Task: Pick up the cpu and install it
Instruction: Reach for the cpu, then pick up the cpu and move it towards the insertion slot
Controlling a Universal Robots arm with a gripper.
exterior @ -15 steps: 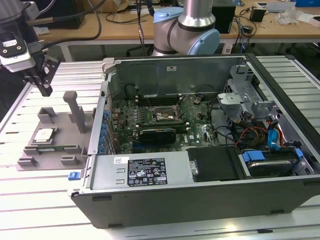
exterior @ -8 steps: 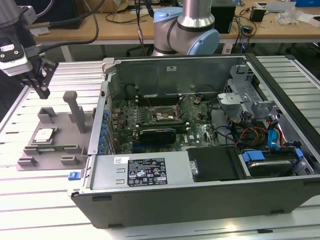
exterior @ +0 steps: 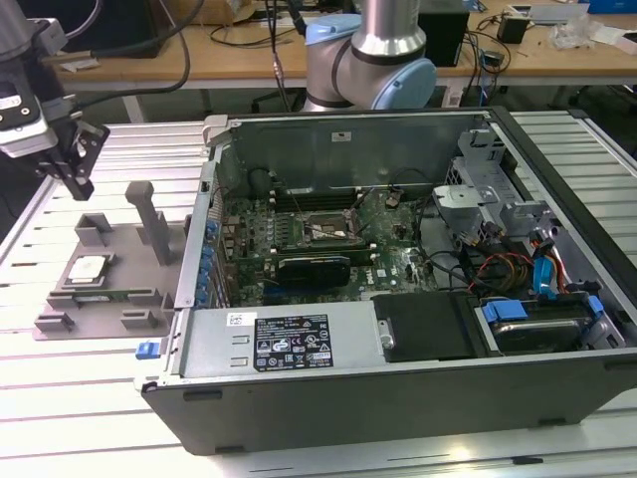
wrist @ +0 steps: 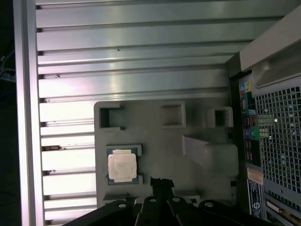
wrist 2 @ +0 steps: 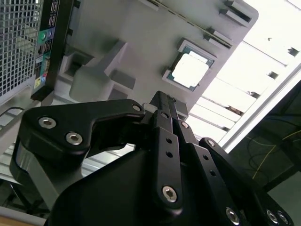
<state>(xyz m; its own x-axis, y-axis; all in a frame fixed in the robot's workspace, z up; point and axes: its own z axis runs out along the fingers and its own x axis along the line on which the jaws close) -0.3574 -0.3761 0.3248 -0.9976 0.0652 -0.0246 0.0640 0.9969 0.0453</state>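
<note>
The cpu is a small square chip with a silvery-white top. It lies flat in a recess of a grey holder block on the slatted table, at the exterior view's left, outside the computer case. Both wrist views look down on the cpu in its holder. My gripper hangs well above the holder, apart from the chip. Its black fingertips meet in one narrow tip, shut on nothing. Inside the case sits the dark square socket frame.
The open case lies on its side and takes up the middle and right of the exterior view. It holds a long black card, cables and drive bays. Upright grey posts rise from the holder near the chip. A desk with clutter runs behind.
</note>
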